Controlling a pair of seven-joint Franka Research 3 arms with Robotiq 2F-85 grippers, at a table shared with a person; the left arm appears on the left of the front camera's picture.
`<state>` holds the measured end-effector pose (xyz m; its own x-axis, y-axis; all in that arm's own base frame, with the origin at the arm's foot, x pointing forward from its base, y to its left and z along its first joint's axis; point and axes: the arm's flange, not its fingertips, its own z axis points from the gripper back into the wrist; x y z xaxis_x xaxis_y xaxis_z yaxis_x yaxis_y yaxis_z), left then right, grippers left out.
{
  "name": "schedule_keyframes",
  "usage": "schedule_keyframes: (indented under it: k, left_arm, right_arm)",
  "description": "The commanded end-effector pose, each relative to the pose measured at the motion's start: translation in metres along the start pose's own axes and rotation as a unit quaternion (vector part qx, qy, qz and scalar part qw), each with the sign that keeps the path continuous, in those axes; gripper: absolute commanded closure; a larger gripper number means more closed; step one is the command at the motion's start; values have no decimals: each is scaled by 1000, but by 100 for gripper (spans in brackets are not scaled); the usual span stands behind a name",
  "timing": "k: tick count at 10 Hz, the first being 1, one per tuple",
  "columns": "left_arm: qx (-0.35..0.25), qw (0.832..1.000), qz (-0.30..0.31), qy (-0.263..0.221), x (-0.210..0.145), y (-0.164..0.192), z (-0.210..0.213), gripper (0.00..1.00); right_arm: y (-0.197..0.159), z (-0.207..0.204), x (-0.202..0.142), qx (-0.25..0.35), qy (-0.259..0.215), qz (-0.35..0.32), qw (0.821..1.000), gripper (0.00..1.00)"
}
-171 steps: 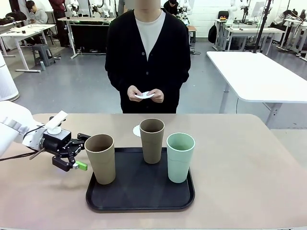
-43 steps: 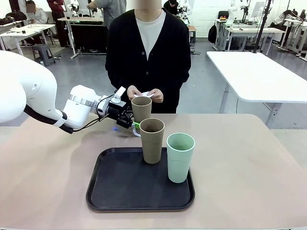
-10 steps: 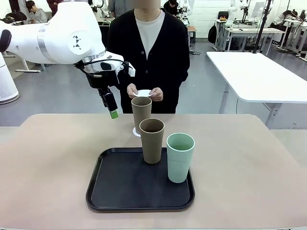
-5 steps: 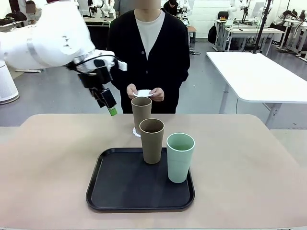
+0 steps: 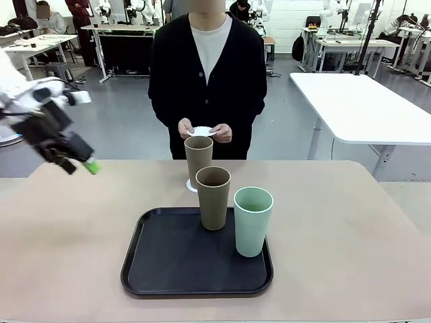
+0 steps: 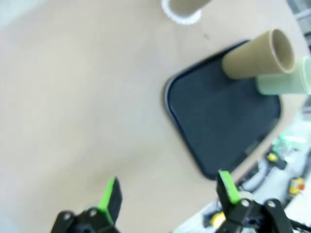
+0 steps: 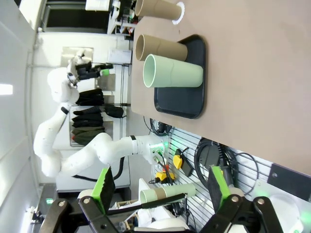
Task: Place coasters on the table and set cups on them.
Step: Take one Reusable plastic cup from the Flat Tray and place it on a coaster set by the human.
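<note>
Left gripper (image 6: 167,191) empty, fingers spread — 1 tan cup (image 5: 199,156) on its coaster (image 5: 190,186) stands well apart from them. Right gripper (image 7: 160,187) spread, empty.

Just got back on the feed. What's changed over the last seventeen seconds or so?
The left gripper carried one tan cup off the tray onto the coaster behind it. It then let go and has pulled away to the left, open. The second tan cup and the green cup stayed on the tray. The person still holds a white coaster.
</note>
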<state>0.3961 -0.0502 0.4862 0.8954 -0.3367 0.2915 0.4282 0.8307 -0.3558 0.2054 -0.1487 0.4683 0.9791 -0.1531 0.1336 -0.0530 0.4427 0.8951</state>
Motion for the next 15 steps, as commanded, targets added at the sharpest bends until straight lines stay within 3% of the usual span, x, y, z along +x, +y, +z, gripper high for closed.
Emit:
schedule_keyframes:
  k: [1, 2, 4, 5, 7, 10, 13, 15]
  left_arm:
    - [-96, 995, 11, -23, -13, 18, 52, 0]
    - [-234, 971, -30, -40, -24, 40, 82, 0]
    - [-375, 925, -38, -43, -28, 93, 107, 0]
    - [-433, 899, -40, -45, -31, 124, 109, 0]
    - [-506, 857, -18, -96, -39, 189, 109, 0]
    - [-521, 841, 55, -137, -57, 260, 93, 0]
    - [-480, 853, 127, -158, -85, 291, 89, 0]
    - [-465, 859, 139, -164, -94, 295, 96, 0]
  right_arm:
    - [0, 0, 1, 8, -1, 8, 1000, 0]
    - [0, 0, 1, 8, -1, 8, 1000, 0]
    - [0, 0, 1, 8, -1, 8, 1000, 0]
    - [0, 0, 1, 8, -1, 8, 1000, 0]
    - [0, 0, 1, 8, -1, 8, 1000, 0]
    - [0, 0, 1, 8, -1, 8, 1000, 0]
    - [0, 0, 1, 8, -1, 8, 1000, 0]
    - [0, 0, 1, 8, -1, 8, 1000, 0]
